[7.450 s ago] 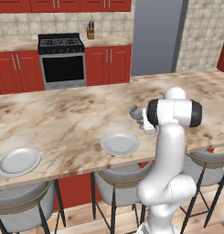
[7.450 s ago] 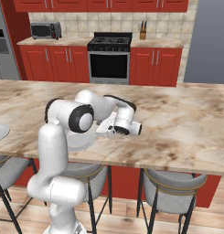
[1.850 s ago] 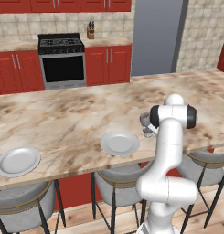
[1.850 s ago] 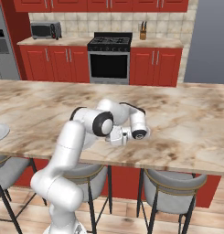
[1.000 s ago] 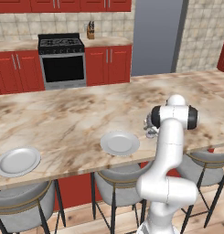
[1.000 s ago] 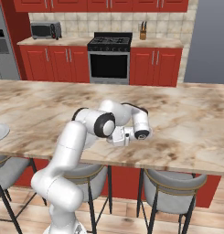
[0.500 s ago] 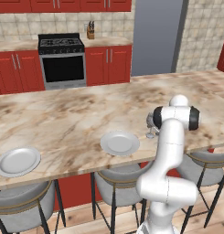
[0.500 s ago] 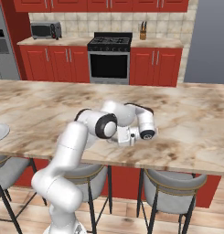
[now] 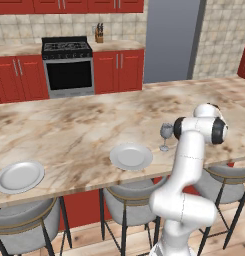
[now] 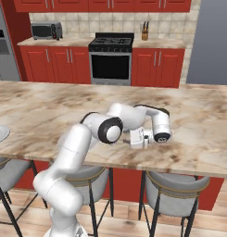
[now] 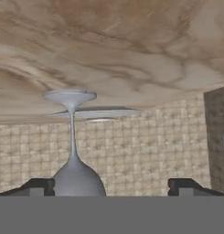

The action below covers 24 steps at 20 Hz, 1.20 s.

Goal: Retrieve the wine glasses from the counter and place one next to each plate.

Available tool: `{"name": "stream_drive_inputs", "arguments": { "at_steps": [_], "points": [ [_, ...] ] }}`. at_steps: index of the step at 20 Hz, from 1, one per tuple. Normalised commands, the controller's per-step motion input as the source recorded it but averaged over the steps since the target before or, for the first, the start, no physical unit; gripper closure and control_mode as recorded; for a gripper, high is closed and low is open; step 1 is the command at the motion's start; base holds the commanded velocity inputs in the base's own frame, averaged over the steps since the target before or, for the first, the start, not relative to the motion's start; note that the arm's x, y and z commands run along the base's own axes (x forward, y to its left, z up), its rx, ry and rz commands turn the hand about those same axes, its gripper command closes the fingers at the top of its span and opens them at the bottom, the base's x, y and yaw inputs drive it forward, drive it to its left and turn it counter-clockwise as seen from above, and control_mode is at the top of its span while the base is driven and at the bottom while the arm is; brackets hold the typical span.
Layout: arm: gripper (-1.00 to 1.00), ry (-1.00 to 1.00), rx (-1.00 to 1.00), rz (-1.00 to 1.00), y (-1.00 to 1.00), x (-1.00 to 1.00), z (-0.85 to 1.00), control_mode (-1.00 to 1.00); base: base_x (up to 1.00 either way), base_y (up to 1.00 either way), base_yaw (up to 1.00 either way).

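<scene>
Glass (image 9: 166,134) standing upright on the worktop (image 9: 69,135) just beside a plate (image 9: 131,156), as its place setting requires; my hand (image 11: 111,186), fingers spread, grips nothing.

Flat even render lighting, bright, no glare. Soft, low-res textures throughout; hand view blurry, rolled upside down, faint shadows.
</scene>
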Motion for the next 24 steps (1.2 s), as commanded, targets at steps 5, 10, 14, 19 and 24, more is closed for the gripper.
{"name": "stream_drive_inputs", "arguments": {
  "at_steps": [5,10,14,19,24],
  "points": [
    [-1.0,-0.09,-0.2,-0.29,-0.16,-0.82,0.53,-1.0,0.0,0.0,0.0],
    [-1.0,-0.23,-0.14,-0.21,0.02,-1.0,0.65,-1.0,0.0,0.0,0.0],
    [-1.0,-0.16,-0.07,-0.13,0.34,-0.77,0.72,-1.0,0.0,0.0,0.0],
    [-1.0,-0.1,0.0,-0.02,0.36,-0.47,0.86,-1.0,0.0,0.0,0.0],
    [-1.0,-0.05,0.0,0.0,0.27,-0.26,0.97,-1.0,0.0,0.0,0.0]
  ]
}}
